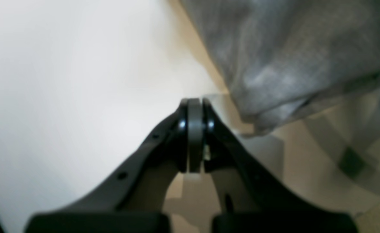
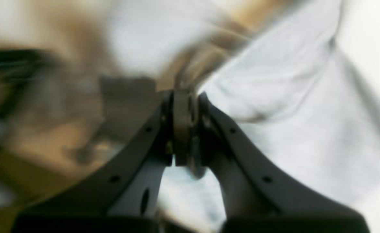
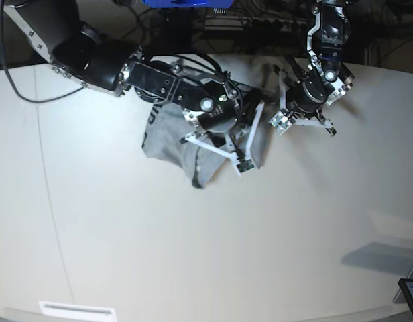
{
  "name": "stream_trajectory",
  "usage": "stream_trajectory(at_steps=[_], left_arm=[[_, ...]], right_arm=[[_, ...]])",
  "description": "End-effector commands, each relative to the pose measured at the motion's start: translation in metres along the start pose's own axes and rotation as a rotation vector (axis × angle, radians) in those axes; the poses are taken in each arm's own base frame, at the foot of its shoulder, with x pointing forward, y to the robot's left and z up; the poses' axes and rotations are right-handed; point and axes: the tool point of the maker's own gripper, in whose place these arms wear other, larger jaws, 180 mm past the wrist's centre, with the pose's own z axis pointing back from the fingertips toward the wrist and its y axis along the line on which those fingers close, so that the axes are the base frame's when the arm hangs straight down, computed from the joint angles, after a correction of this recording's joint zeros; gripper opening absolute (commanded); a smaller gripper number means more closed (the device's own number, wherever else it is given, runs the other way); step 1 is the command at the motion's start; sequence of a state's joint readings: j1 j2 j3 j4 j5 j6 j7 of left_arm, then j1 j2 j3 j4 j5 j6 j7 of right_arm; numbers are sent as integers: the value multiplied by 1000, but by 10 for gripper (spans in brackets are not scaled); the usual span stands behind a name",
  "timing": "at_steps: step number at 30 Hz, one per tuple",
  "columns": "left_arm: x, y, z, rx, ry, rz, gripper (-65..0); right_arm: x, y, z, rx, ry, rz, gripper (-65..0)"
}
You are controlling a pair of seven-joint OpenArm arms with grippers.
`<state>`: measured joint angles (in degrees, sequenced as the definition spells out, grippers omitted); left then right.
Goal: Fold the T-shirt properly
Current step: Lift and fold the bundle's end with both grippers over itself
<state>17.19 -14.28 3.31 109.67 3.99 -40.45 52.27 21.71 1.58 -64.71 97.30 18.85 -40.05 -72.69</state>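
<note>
Both sets of jaws are pressed together. The left gripper (image 1: 195, 106) has its pads closed on nothing, over bare white table (image 1: 63, 81), with the T-shirt (image 1: 290, 55) hanging just beside it in the upper right of its wrist view. The right gripper (image 2: 185, 97) is clamped near pale grey cloth; the blur hides whether fabric is pinched. In the base view the shirt (image 3: 169, 137) lies bunched at upper centre under the right arm (image 3: 153, 77).
</note>
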Motion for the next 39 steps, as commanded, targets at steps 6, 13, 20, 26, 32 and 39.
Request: stream_trajectory(at_steps=[6,13,20,26,32,39], left_arm=[[9,20,6,56,-25,-3,-650],[10,23,6,61,-29,-3,-650],[12,20,5,53,-36,-5,-650],[23,11,5,8,-92,44,-650],[25,10,6,-2,-104,52,-650],[25,11,7,-1,-105,51,-650]], right_arm=[[5,1,0,-2,-17,-2,-650],[3,8,6,25,-13,-2,-650],[10,26,25,87,-36,7,-650],[17,45,32,135,-53,5,-650],[20,56,32,152,-53,0,-650],[17,59,26,145,-33,-4,-650]])
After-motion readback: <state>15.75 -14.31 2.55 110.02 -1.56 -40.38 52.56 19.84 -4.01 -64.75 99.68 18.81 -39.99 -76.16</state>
